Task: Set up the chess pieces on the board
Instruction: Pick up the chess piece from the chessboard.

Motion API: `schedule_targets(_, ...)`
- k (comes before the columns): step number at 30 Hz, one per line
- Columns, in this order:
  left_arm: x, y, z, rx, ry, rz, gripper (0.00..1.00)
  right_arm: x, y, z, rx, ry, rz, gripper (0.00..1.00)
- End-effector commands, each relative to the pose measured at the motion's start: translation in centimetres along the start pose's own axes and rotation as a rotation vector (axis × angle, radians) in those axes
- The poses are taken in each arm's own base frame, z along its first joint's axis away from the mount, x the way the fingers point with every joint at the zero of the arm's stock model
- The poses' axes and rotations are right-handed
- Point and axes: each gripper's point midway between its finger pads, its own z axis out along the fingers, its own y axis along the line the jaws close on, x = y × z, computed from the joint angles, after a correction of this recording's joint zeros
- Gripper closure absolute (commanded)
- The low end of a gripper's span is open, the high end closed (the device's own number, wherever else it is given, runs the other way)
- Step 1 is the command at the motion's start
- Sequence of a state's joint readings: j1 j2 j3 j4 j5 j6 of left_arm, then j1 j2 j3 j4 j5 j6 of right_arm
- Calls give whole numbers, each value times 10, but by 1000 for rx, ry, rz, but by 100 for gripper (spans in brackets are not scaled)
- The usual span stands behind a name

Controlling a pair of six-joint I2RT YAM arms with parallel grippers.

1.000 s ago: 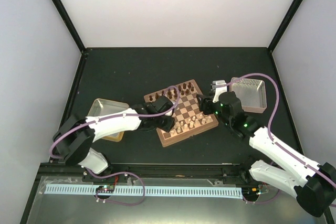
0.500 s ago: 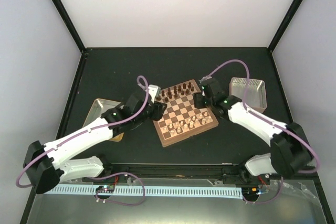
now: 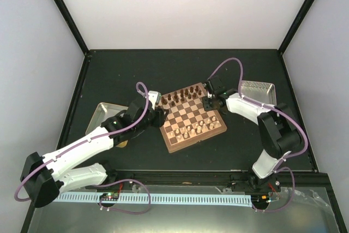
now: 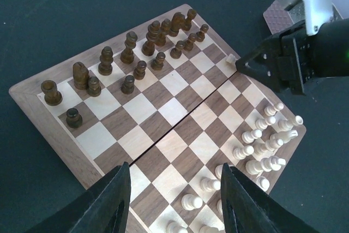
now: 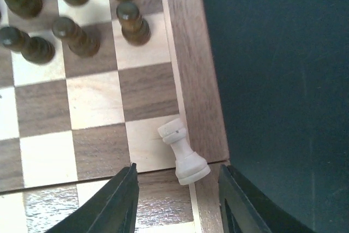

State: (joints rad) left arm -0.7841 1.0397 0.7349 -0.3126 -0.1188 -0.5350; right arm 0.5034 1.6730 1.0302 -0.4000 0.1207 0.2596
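The board (image 3: 188, 143) lies mid-table with dark chessmen (image 3: 182, 95) on its far rows and cream chess pieces (image 3: 196, 127) on its near rows. My right gripper (image 3: 209, 103) is at the board's right edge. In the right wrist view it (image 5: 177, 200) is open, its jaws either side of a cream rook (image 5: 183, 154) without touching it. The rook sits half on an edge square, half on the border (image 5: 196, 53). My left gripper (image 3: 159, 114) hovers open over the board's left side; nothing lies between its fingers (image 4: 106, 203). Its view shows the cream pieces (image 4: 262, 140) and the right gripper (image 4: 242, 65).
A metal tray (image 3: 106, 114) lies left of the board under my left arm. A second metal tray (image 3: 257, 92) stands to the right, behind my right arm. Purple cables loop above both wrists. Dark table surrounds the board.
My right arm has come down at the board's right edge, over the rook. My left gripper has drawn back from over the board to its left edge.
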Motion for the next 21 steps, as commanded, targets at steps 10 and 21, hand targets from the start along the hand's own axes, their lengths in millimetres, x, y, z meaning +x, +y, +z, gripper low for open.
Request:
schedule_targets(10, -7, -2, -4, 33, -22, -16, 53, 15, 2, 21, -12, 89, -58, 70)
schedule_targets(21, -8, -3, -4, 46, -17, -31, 53, 21, 0, 31, 5, 112, -85, 83)
